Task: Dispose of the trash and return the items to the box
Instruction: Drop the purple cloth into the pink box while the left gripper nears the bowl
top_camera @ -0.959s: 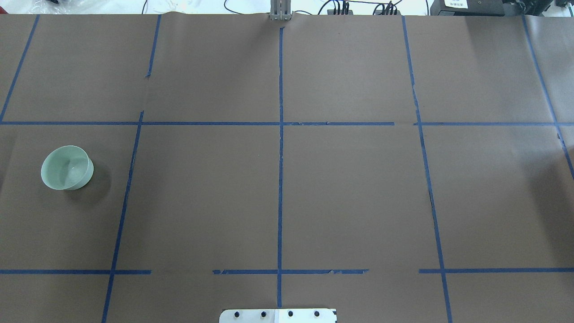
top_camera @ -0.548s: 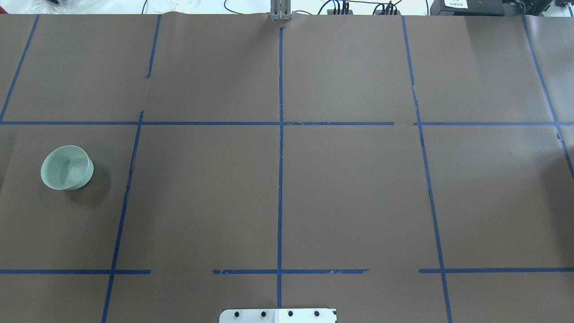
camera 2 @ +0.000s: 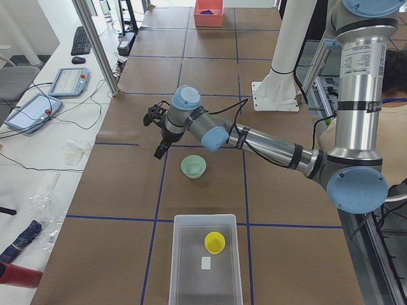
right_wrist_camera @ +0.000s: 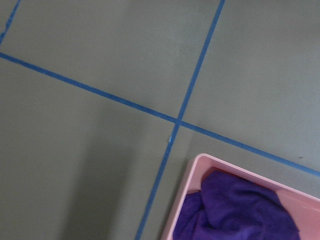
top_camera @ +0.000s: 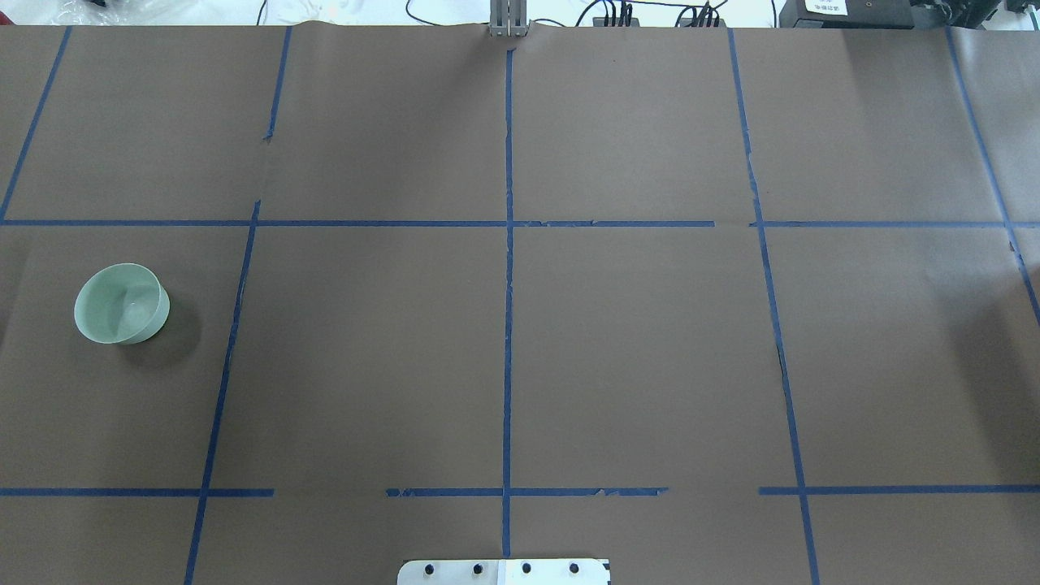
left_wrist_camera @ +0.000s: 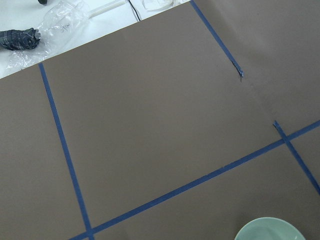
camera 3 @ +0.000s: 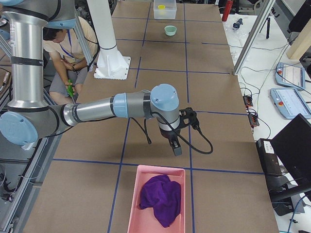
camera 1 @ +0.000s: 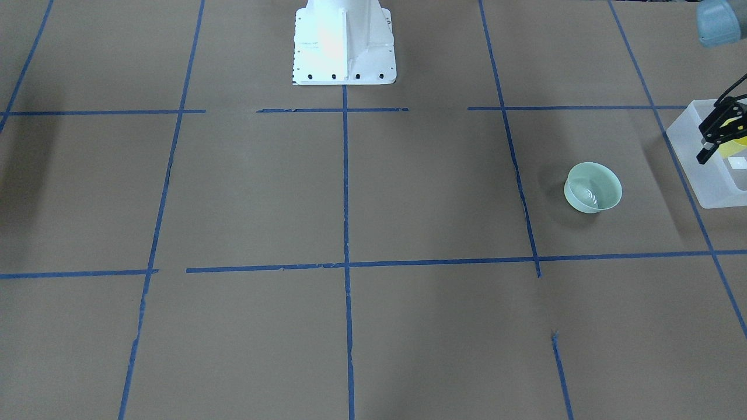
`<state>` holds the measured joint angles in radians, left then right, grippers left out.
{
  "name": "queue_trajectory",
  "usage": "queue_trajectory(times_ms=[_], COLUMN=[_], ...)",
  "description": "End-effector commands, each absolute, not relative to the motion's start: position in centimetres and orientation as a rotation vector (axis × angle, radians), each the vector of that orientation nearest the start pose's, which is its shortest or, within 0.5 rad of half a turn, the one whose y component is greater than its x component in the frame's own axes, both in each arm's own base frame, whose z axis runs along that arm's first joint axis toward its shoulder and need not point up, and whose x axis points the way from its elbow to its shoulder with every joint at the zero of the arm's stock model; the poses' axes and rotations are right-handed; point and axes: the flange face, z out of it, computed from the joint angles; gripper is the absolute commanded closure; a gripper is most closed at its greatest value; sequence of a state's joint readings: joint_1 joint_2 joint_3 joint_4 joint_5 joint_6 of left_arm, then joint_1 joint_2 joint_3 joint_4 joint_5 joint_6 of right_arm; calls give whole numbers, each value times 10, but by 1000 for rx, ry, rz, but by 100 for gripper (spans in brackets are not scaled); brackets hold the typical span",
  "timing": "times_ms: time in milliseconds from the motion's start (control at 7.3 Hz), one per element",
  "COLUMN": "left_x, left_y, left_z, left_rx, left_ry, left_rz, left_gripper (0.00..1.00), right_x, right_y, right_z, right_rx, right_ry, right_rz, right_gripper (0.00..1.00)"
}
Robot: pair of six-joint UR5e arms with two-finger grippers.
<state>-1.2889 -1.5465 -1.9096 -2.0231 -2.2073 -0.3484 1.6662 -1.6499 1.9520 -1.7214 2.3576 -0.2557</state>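
Note:
The yellow cup [camera 2: 214, 242] stands inside the frosted box [camera 2: 184, 267] at the table's left end; it also shows in the front-facing view [camera 1: 734, 147], inside the box [camera 1: 688, 137]. My left gripper [camera 1: 722, 131] is open and empty. It hangs well above the table near the bowl, as the exterior left view [camera 2: 154, 135] shows. My right gripper [camera 3: 176, 145] hovers over the table just short of the pink bin; I cannot tell whether it is open or shut.
A pale green bowl [top_camera: 121, 304] sits upright on the brown paper near the box [camera 1: 593, 187]. A pink bin [camera 3: 133, 204] holding a purple cloth [camera 3: 160, 199] stands at the table's right end. Blue tape lines grid the table.

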Motion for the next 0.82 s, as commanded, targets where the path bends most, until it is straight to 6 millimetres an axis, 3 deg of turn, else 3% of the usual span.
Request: queue_trajectory(times_ms=[0,137,274,411,548,685], left_x=[123,143,157,176,185,189], left_y=[-471,-453,-432,-425,-423,-422], left_z=[465,496,528,554,576,583], left_rx=[467,459,442,413,387,384], left_ry=[841,881,911,867,843,834], left_rz=[83,15,-36,-79,-76,-75], left_gripper=[0,7,18,28,31,31], right_x=[25,-3,-15,-17,-19,-24], right_y=[-449,-450,-451,-450,-451,-451], right_z=[463,455,452,452,452,453], right_rx=[300,314,321,320,322,317], right_ry=[-814,-842,-849,-850,-844,-844], right_rz=[-129,-115,-131,-136,-138,-147], right_gripper=[0,0,0,0,0,0])
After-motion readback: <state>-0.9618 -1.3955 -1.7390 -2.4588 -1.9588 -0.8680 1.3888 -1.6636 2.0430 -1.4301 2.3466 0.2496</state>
